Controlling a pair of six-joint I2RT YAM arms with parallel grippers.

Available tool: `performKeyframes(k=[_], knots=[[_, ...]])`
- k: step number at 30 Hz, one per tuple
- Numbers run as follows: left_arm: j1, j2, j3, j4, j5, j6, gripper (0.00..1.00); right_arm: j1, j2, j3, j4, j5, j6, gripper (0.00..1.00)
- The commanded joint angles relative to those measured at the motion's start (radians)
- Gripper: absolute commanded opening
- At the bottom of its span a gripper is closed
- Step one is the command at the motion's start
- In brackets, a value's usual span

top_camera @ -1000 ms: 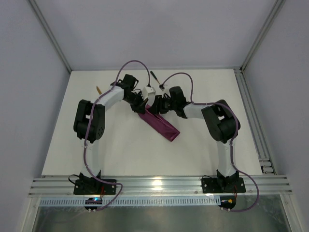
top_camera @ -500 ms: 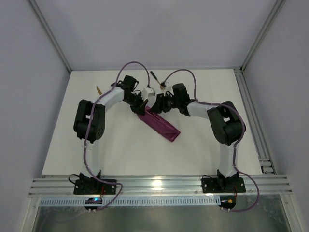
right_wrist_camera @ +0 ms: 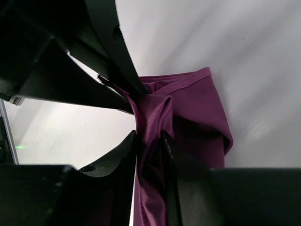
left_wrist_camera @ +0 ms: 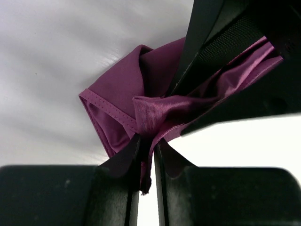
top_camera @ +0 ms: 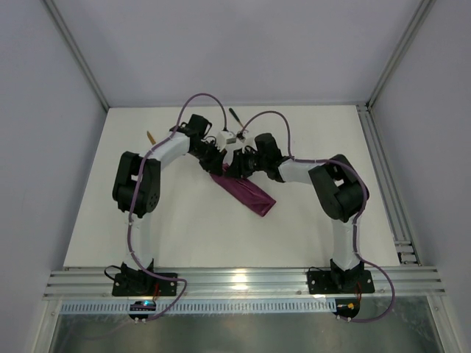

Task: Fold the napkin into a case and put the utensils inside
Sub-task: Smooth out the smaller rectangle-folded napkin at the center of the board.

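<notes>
The magenta napkin (top_camera: 252, 195) lies as a narrow folded strip, running diagonally across the middle of the table. Its upper left end is lifted between the two grippers. My left gripper (top_camera: 218, 160) (left_wrist_camera: 147, 139) has its jaws a narrow slit apart, pinching a bunched edge of the napkin (left_wrist_camera: 117, 89). My right gripper (top_camera: 235, 163) (right_wrist_camera: 149, 136) faces it closely and is closing on the same twisted ridge of napkin (right_wrist_camera: 197, 108). One utensil (top_camera: 149, 137) shows a gold tip beside the left arm. Another utensil (top_camera: 235, 116) lies at the back as a black handle.
The white table (top_camera: 184, 228) is walled at the back and both sides. A metal rail (top_camera: 390, 191) runs along its right edge. Purple cables (top_camera: 206, 97) loop over both forearms, which meet nose to nose above the napkin's upper end.
My right gripper has narrowed its jaws onto the napkin. The left jaws have eased slightly apart. The napkin strip has barely shifted.
</notes>
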State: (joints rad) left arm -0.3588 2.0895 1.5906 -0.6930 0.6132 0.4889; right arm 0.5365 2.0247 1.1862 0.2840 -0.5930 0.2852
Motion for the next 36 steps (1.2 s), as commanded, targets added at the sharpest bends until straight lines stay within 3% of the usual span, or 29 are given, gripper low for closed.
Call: performKeyframes(k=[1, 5, 6, 12, 15, 19, 20, 23, 29, 36], knots=[[-0.003, -0.032, 0.011, 0.049, 0.02, -0.055, 0.17, 0.002, 0.02, -0.007, 0.046, 0.021, -0.014, 0.29], [-0.003, -0.032, 0.011, 0.075, 0.0, -0.087, 0.22, -0.001, 0.042, 0.003, 0.055, 0.013, -0.003, 0.05], [-0.005, -0.028, 0.014, 0.075, -0.004, -0.09, 0.24, -0.003, 0.043, 0.001, 0.06, 0.013, 0.0, 0.04], [0.009, -0.074, 0.031, 0.05, 0.031, -0.09, 0.39, -0.018, 0.046, -0.003, 0.05, 0.006, -0.026, 0.04], [0.029, -0.095, 0.052, 0.046, 0.043, -0.113, 0.42, -0.017, 0.046, -0.002, 0.041, -0.005, -0.053, 0.04], [0.032, -0.063, 0.074, 0.072, -0.096, -0.151, 0.37, -0.017, 0.045, -0.008, 0.03, -0.016, -0.069, 0.04], [0.027, -0.048, 0.08, 0.072, -0.127, -0.148, 0.32, -0.017, 0.046, -0.01, 0.027, -0.016, -0.072, 0.04], [-0.026, -0.003, 0.08, 0.069, -0.255, -0.077, 0.3, -0.017, 0.049, -0.02, 0.033, -0.011, -0.052, 0.04], [-0.055, -0.048, 0.008, 0.197, -0.273, -0.092, 0.33, -0.007, 0.022, -0.102, 0.11, 0.015, -0.003, 0.04], [-0.065, -0.003, 0.066, 0.104, -0.237, -0.067, 0.34, 0.013, -0.001, -0.128, 0.087, 0.042, 0.061, 0.04]])
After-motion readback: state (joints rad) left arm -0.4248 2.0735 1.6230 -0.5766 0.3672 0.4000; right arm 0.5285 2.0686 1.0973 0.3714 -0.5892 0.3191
